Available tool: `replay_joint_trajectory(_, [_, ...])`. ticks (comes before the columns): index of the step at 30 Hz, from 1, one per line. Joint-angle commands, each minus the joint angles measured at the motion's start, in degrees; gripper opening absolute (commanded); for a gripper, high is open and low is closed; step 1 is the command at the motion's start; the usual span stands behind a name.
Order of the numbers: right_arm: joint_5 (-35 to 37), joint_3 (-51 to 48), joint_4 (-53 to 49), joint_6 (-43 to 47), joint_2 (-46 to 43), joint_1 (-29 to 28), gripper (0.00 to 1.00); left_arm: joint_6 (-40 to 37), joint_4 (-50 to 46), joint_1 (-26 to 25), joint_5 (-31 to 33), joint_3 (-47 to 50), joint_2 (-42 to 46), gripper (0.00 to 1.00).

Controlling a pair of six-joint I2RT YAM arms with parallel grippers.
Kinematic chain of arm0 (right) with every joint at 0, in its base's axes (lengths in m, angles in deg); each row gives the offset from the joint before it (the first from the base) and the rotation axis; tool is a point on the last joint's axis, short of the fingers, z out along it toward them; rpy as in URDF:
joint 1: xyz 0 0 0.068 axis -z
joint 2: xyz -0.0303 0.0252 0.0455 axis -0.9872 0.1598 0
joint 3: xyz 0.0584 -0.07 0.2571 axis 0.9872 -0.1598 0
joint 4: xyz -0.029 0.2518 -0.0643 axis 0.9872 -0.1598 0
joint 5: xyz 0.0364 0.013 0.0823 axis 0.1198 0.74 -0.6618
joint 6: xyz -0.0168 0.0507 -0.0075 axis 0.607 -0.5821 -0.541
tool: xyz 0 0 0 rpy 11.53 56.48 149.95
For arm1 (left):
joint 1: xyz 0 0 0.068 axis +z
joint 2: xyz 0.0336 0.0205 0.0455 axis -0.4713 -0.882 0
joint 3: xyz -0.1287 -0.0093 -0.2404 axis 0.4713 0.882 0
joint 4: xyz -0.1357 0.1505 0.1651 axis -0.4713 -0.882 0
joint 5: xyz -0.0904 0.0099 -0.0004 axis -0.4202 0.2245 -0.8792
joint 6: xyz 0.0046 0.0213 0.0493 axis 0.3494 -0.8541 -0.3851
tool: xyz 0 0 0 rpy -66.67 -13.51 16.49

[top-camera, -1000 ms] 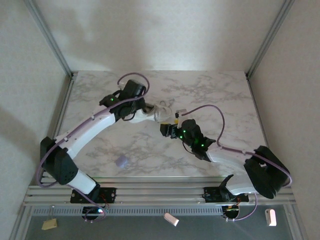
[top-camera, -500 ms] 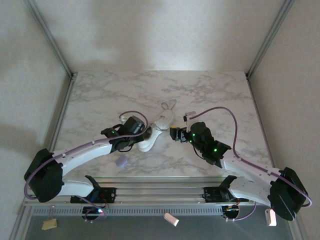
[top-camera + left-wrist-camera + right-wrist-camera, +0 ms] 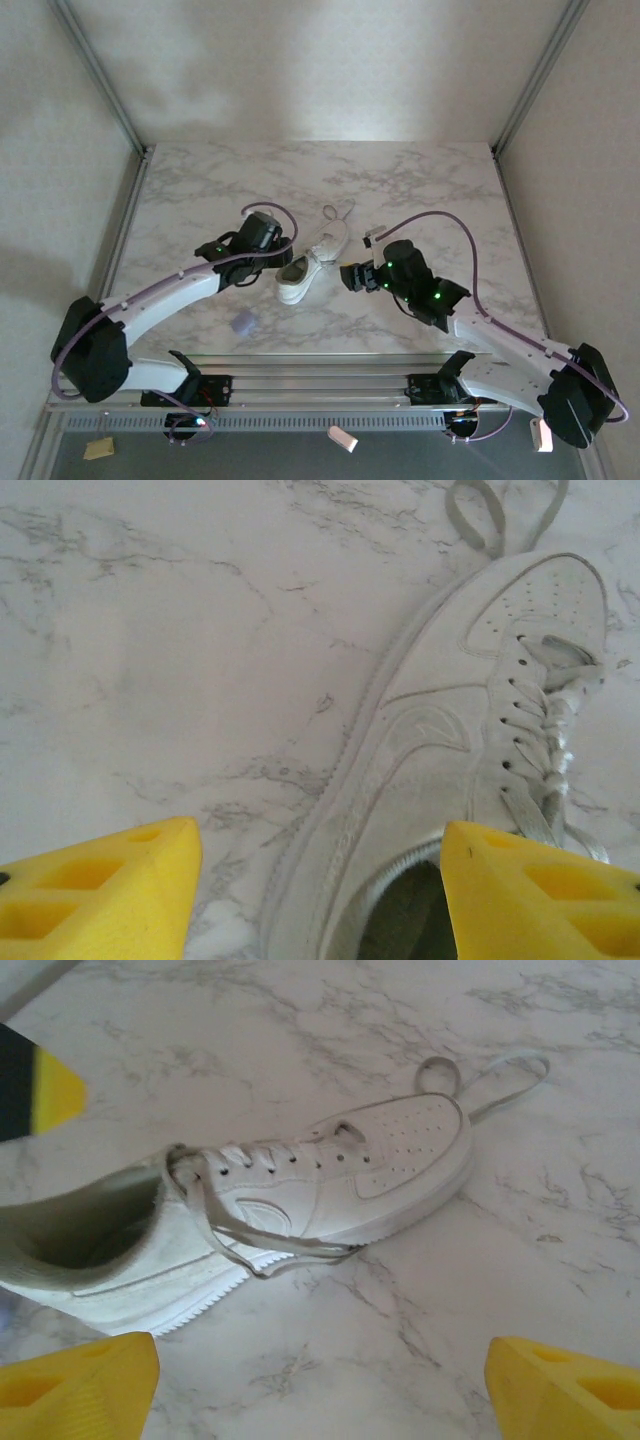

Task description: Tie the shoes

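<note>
Sneaker (image 3: 312, 258) lay on the marble table (image 3: 430, 190), toe toward one o'clock; left gripper (image 3: 280, 262) at its nine o'clock and right gripper (image 3: 352, 275) at four o'clock both stood open.

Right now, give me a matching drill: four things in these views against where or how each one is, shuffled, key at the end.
Things
1. sneaker
2. lace loop
3. lavender blob
4. right hand

Place or state
A. open, holding nothing
B. white, in the middle of the table, heel toward the near edge
C. flat on the marble, just past the toe
D. small, by itself, close to the near edge

Pairs: 1-B, 2-C, 3-D, 4-A
</note>
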Motion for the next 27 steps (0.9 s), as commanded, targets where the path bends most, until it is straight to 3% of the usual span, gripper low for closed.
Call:
replay_joint_trajectory(1, [-11.06, 3.84, -7.35, -3.34, -1.36, 5.21, 0.85, -6.28, -0.13, 0.99, -3.36, -1.72, -2.87, 0.63])
replay_joint_trajectory(4, [-19.13, 5.3, -9.98, -5.83, -0.95, 8.82, 0.85, -7.52, 0.44, 1.12, -5.27, -2.3, -4.85, 0.63])
replay_joint_trajectory(7, [-21.76, 5.21, -10.56, -5.93, -1.85, 9.93, 0.85, -8.4, 1.09, 1.12, -6.58, -2.66, -6.64, 0.63])
replay_joint_trajectory(18, [-19.71, 5.06, -12.32, -4.54, -2.83, 11.21, 0.85, -10.8, 1.58, 1.03, -4.81, -3.3, -13.01, 0.57])
replay_joint_trajectory(27, [-18.74, 4.4, -12.19, -4.69, -3.0, 11.27, 0.85, -10.8, 3.39, 1.03, -7.36, -1.61, -7.82, 0.59])
